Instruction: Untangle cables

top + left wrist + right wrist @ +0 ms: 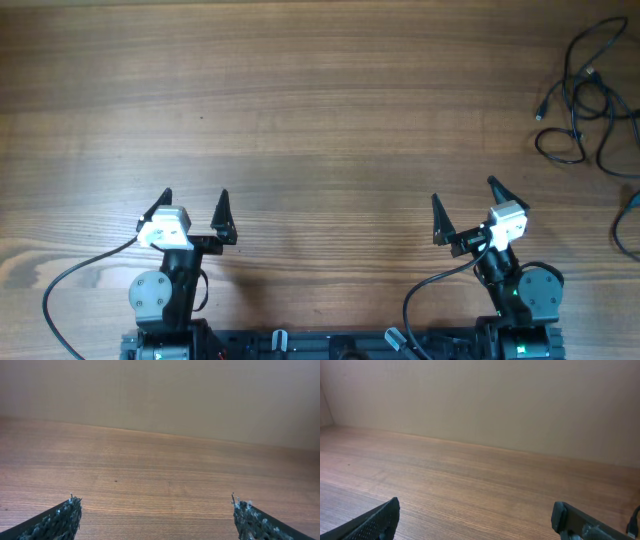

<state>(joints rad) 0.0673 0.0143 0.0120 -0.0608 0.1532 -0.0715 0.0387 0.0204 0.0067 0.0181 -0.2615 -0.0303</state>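
Overhead | cables tangled on table, far right | left hand agape | right hand agape

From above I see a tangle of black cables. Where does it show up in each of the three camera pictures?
Overhead: the cables lie in the top right corner and run off the right edge.
Left wrist: not in it.
Right wrist: only a dark sliver at the lower right edge; cannot tell whether it is a cable.
Shared landmark: the wooden table, seen in all three views.
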